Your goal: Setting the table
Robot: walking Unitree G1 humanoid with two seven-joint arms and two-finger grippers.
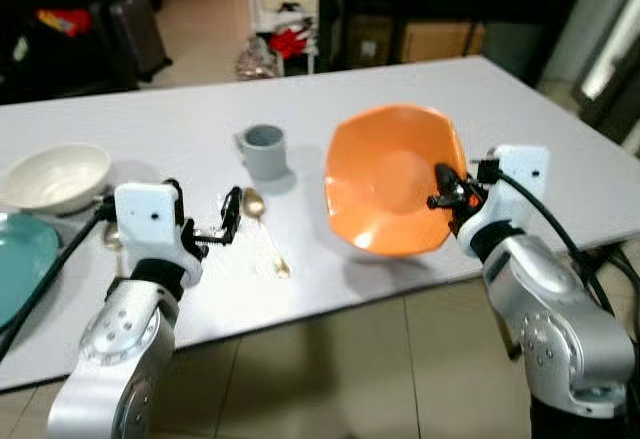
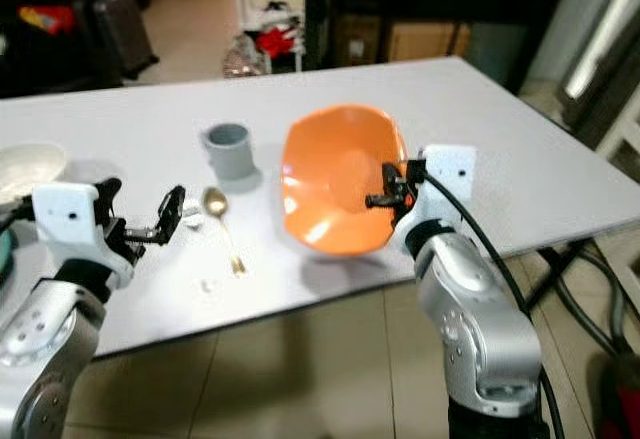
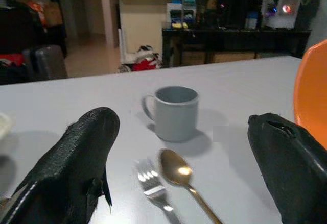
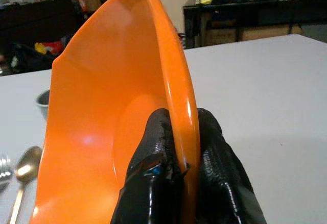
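So the right gripper (image 1: 447, 191) is pinched tight on the rim of the orange plate (image 1: 385, 179), one black finger on each face of the edge, and the right wrist view really sells that: you can see both fingertips (image 4: 153, 152) squeezing the thin rim with the plate standing up almost on edge. From the head views the plate is lifted off the white table (image 1: 520, 129) and tilted toward the robot, its shadow falling on the tabletop below, near the front edge. It's a shallow, glossy, slightly angular dish, bright orange all over. The left gripper (image 1: 228, 217) hangs well above the table with its two fingers spread wide apart, holding nothing. The left wrist view looks straight between those fingers and picks up stuff the head views blur out: a silver fork (image 3: 152, 182) lying just beside a gold spoon (image 3: 180, 175), bowl end toward the grey mug (image 3: 173, 113). In the head views the spoon is easy to spot but the fork is hard to make out. Over on the robot's left sit a white bowl (image 1: 55, 176) and part of a teal plate (image 1: 22, 254), well apart from the orange one.
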